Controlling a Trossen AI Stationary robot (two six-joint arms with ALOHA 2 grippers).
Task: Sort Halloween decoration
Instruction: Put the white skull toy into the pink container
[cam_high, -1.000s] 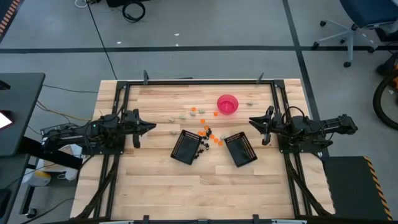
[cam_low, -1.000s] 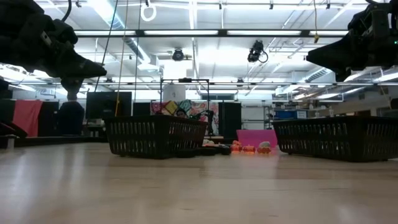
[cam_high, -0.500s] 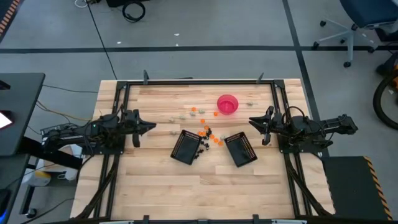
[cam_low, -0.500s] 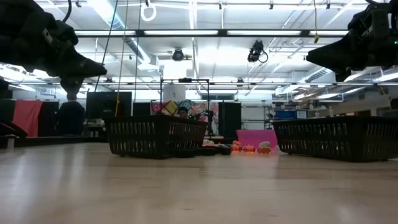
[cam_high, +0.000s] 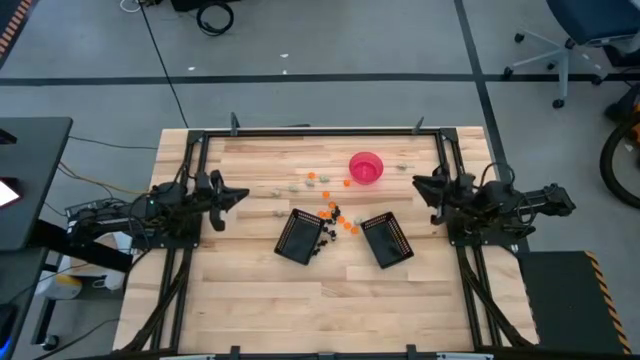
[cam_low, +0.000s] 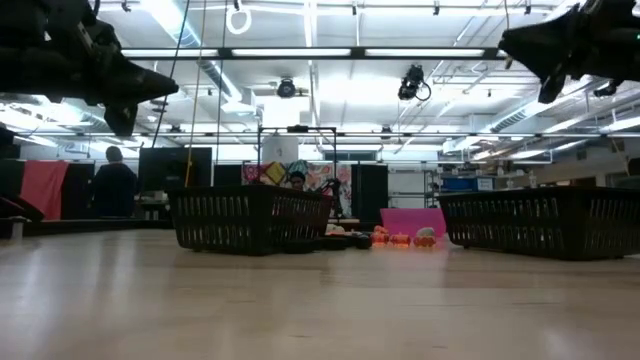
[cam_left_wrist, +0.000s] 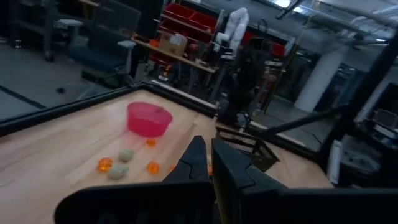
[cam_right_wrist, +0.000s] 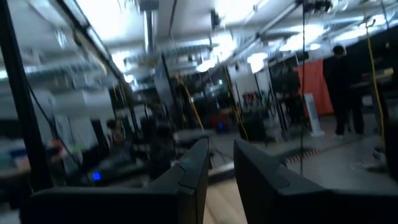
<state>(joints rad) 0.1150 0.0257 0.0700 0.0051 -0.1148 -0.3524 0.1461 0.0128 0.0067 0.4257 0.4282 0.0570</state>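
Orange, black and pale Halloween decoration (cam_high: 335, 213) lies scattered.

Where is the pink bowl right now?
In the high view the pink bowl sits toward the table's far edge, right of centre, beyond the two black mesh baskets, with orange pieces scattered nearby.

You'll see both arms have pulled back toward their own table edges and risen. Your left gripper (cam_high: 238, 192) sits farther from the baskets, and your right gripper (cam_high: 418, 181) has withdrawn too, now tilted up toward the room.
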